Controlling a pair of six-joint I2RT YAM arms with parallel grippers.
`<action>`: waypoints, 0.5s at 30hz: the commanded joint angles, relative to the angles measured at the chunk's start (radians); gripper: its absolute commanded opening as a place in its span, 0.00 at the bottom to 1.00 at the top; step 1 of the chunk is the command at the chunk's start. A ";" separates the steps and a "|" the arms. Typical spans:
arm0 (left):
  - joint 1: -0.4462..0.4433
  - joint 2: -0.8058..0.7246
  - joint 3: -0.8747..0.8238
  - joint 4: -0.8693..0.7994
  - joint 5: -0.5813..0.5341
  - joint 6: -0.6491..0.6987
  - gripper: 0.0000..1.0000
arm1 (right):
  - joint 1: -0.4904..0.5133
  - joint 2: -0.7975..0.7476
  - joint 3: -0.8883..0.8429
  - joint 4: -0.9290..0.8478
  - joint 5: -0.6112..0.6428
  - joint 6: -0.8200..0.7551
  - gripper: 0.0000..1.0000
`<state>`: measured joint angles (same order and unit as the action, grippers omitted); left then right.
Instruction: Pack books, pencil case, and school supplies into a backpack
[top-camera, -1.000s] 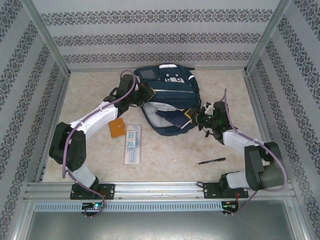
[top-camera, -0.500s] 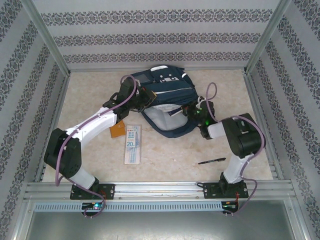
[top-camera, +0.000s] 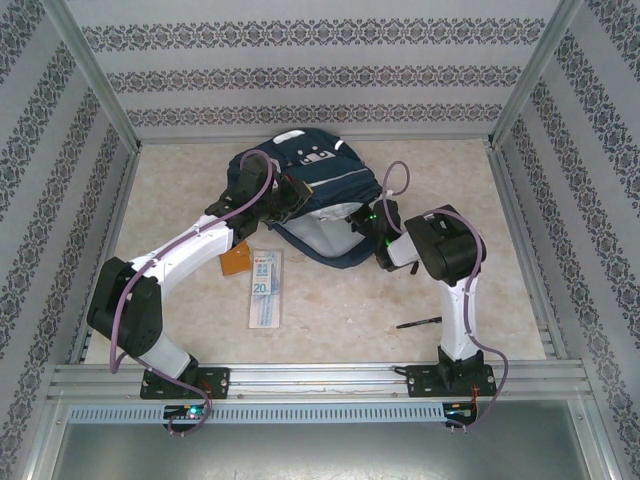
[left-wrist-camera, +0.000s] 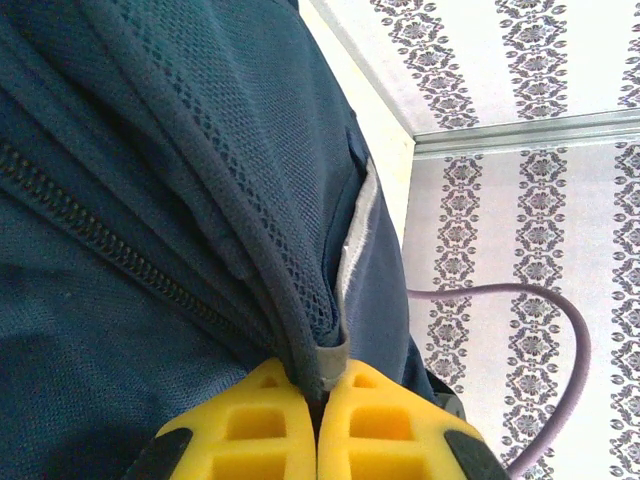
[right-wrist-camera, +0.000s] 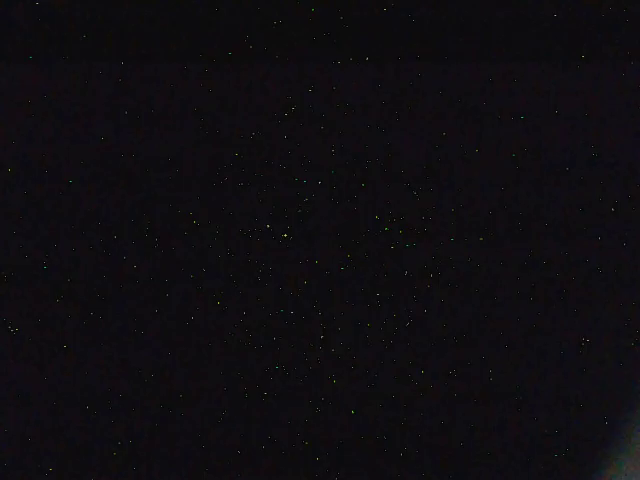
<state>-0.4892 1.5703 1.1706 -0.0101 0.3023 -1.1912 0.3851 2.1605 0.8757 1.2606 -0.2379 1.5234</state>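
The navy backpack (top-camera: 325, 170) lies at the back of the table, its pale-lined mouth facing the arms. My left gripper (left-wrist-camera: 318, 385) is shut on the backpack's rim (left-wrist-camera: 325, 350) and holds the mouth open at its left side (top-camera: 290, 197). My right arm's wrist (top-camera: 388, 238) reaches into the mouth from the right; its gripper and the book are hidden inside, and the right wrist view is black. The pencil case (top-camera: 264, 288), the orange square (top-camera: 235, 261) and the black pen (top-camera: 422, 322) lie on the table.
Patterned walls and metal posts enclose the table on three sides. The left arm's forearm (top-camera: 190, 245) passes just above the orange square. A purple cable (left-wrist-camera: 560, 330) loops beside the backpack.
My right gripper, holding the navy book, has moved left into the backpack's mouth and out of sight. The left gripper has pulled the rim, and the backpack has shifted left.
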 joint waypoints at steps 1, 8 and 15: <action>-0.038 -0.030 0.006 0.129 0.109 -0.009 0.00 | 0.054 0.025 0.078 0.096 -0.014 0.001 0.02; -0.048 0.012 0.029 0.161 0.173 -0.012 0.00 | 0.092 0.038 0.151 -0.003 -0.022 0.013 0.16; -0.048 0.036 0.015 0.178 0.200 0.020 0.00 | 0.073 0.084 0.239 -0.186 -0.081 -0.046 0.21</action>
<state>-0.4911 1.6054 1.1706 0.0383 0.3817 -1.2091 0.4446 2.2181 1.0401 1.1168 -0.2291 1.5345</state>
